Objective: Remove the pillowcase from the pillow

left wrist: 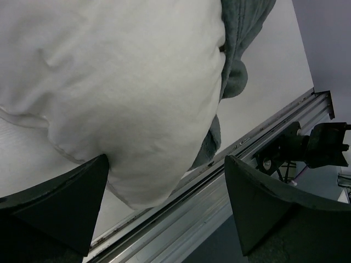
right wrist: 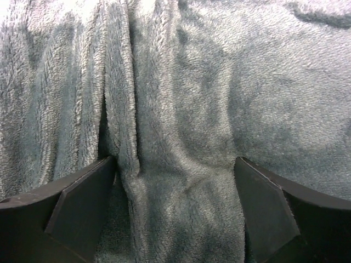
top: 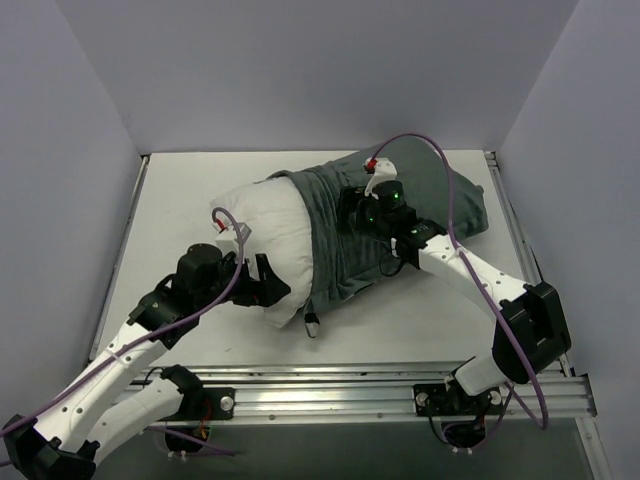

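Note:
The plump white pillow (top: 262, 232) lies mid-table, its left half bare. The grey-green pillowcase (top: 440, 205) covers its right half, bunched in folds at the open edge. My left gripper (top: 268, 285) is at the pillow's near corner. In the left wrist view this gripper (left wrist: 164, 203) is open, with the pillow (left wrist: 120, 87) bulging between the fingers close to the left one, and the pillowcase (left wrist: 241, 38) behind it. My right gripper (top: 365, 208) sits on top of the pillowcase. In the right wrist view it (right wrist: 175, 208) is open, straddling a raised fold of the plush pillowcase (right wrist: 192, 98).
A metal rail (top: 380, 385) runs along the table's near edge, close under the left gripper (left wrist: 219, 186). White walls close in the table on three sides. A small tag (top: 313, 323) hangs from the pillowcase's near edge. The right arm's base (left wrist: 312, 148) shows beyond the rail.

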